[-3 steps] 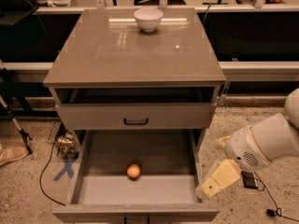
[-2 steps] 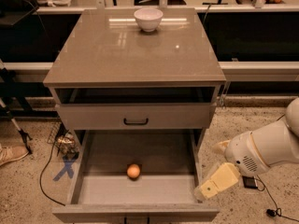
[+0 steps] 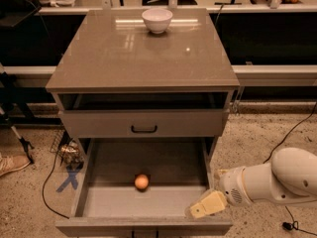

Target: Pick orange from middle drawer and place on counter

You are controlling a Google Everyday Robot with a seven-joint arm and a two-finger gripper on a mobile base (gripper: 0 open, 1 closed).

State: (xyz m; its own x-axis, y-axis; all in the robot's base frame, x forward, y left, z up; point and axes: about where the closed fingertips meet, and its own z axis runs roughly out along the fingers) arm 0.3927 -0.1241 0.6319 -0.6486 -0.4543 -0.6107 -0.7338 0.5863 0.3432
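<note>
Over the middle drawer's (image 3: 111, 202) front right corner hovers my gripper (image 3: 207, 205); it is open. Nothing is done yet: the orange (image 3: 141, 182) lies on the drawer's floor, not grasped, and the counter (image 3: 129, 53) awaits it.

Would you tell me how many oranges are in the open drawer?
1: the orange lies mid-floor in the middle drawer; the end effector is at its front right corner. None seems hidden.

The gripper (image 3: 205, 206) sits over the front right corner of the middle drawer (image 3: 114, 202) and hides that corner. The arm (image 3: 287, 177) is cut off by the right edge. The bottom edge crops the drawer's front panel. The left edge crops a shoe (image 3: 12, 163).
</note>
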